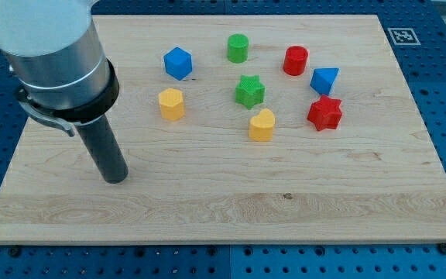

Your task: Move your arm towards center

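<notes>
Wooden board (231, 205) on blue pegboard (440, 70); my tip (114, 180) left.

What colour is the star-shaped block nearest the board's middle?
Green: the green star shows clearly in the camera view, just above the yellow heart.

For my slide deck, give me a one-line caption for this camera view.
My tip rests at the wooden board's left, apart from eight coloured blocks clustered toward the view's top.
</notes>
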### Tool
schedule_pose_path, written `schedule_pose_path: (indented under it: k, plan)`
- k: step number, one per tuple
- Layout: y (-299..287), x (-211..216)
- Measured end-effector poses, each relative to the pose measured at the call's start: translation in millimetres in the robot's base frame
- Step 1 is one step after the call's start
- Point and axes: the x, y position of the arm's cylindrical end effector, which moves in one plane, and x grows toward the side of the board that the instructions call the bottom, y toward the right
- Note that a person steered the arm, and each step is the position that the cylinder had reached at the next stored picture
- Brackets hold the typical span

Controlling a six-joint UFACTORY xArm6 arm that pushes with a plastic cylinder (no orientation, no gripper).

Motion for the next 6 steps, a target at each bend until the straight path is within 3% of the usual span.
schedule_pose_path:
  k: [3,5,6]
  plan:
    - [0.0,-7.5]
    - [29.8,-64.6]
    - [48.9,-64.9]
